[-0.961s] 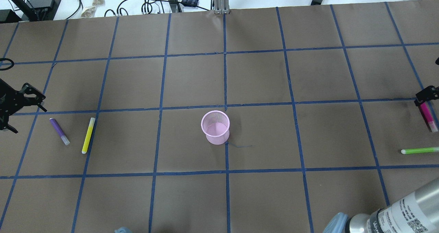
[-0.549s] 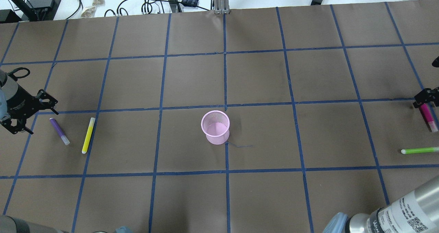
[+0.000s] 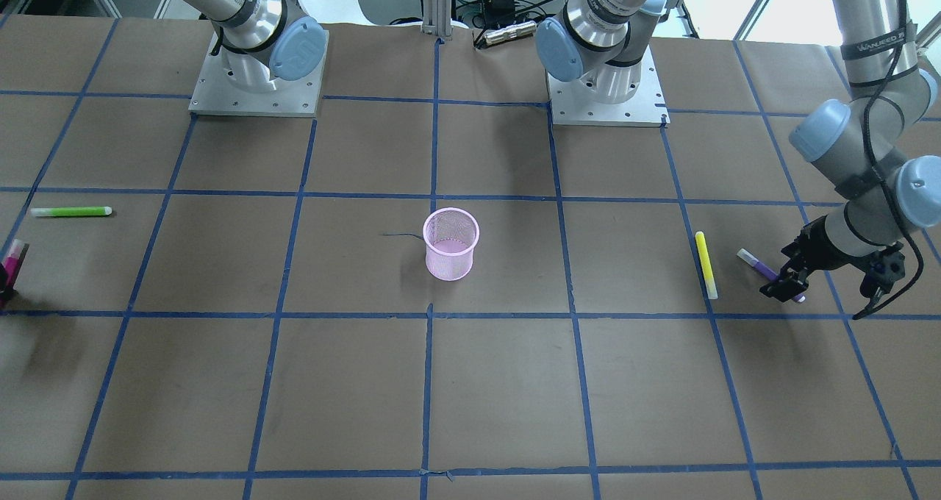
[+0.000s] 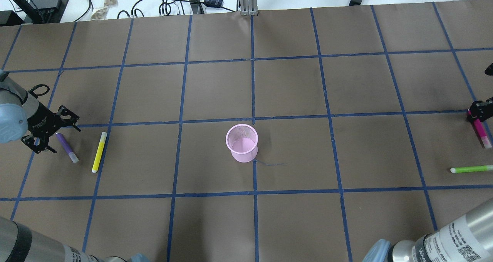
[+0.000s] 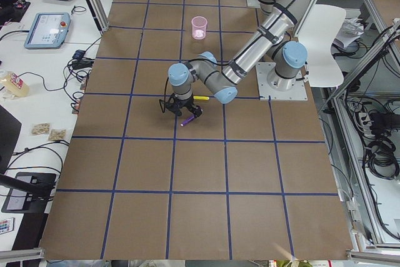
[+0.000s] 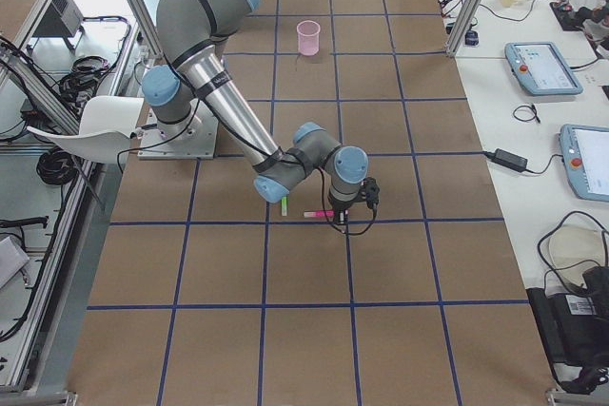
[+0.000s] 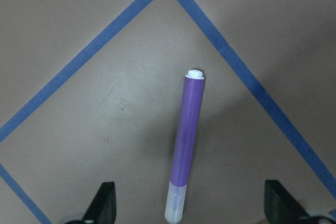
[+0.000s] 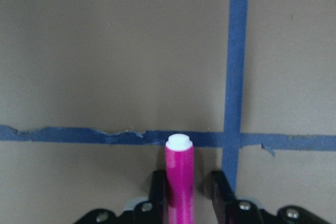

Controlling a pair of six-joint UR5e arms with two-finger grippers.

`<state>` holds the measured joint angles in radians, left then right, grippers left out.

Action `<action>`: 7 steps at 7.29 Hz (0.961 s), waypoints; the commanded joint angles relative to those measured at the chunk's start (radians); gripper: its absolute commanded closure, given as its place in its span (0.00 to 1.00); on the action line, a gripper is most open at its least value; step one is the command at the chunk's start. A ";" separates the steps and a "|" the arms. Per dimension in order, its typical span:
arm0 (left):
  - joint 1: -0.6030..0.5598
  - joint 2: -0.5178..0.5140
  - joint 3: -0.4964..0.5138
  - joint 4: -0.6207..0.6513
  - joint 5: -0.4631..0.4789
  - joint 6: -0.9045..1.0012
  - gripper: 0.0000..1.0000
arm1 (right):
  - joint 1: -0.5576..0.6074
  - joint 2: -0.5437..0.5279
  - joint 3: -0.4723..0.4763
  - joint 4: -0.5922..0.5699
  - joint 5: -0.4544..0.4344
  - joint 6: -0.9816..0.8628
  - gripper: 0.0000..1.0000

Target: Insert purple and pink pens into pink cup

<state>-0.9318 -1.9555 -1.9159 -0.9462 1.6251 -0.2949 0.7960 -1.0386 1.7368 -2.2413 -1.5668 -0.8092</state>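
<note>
The pink mesh cup [image 4: 242,142] stands upright at the table's middle and also shows in the front view [image 3: 451,254]. The purple pen [image 4: 66,147] lies flat at the far left. My left gripper [image 4: 66,140] is open above it, and the left wrist view shows the pen [image 7: 186,145] between the wide-apart fingertips [image 7: 105,205]. The pink pen [image 4: 481,133] lies flat at the far right. My right gripper [image 4: 477,117] is astride its end. In the right wrist view the jaws are narrowed around the pen [image 8: 179,166], with a small gap on one side.
A yellow pen [image 4: 99,152] lies just right of the purple pen. A green pen [image 4: 470,169] lies below the pink pen near the right edge. Cables and boxes lie past the table's far edge. Blue tape lines cross the brown table cover.
My left gripper has moved right, from the table's left edge to over the purple pen. My right gripper has shifted only slightly at the pink pen. The pens and cup have not moved.
</note>
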 commanded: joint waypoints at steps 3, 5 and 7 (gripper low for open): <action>0.049 -0.057 0.012 0.061 0.004 0.060 0.01 | 0.003 -0.008 -0.038 0.018 0.004 -0.002 1.00; 0.053 -0.065 0.023 0.070 0.002 0.062 0.02 | 0.060 -0.091 -0.083 0.073 0.057 0.007 1.00; 0.053 -0.072 0.044 0.070 -0.001 0.057 0.10 | 0.252 -0.281 -0.072 0.080 0.062 0.121 1.00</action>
<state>-0.8800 -2.0218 -1.8811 -0.8772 1.6265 -0.2338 0.9260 -1.2046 1.6607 -2.1700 -1.5088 -0.7632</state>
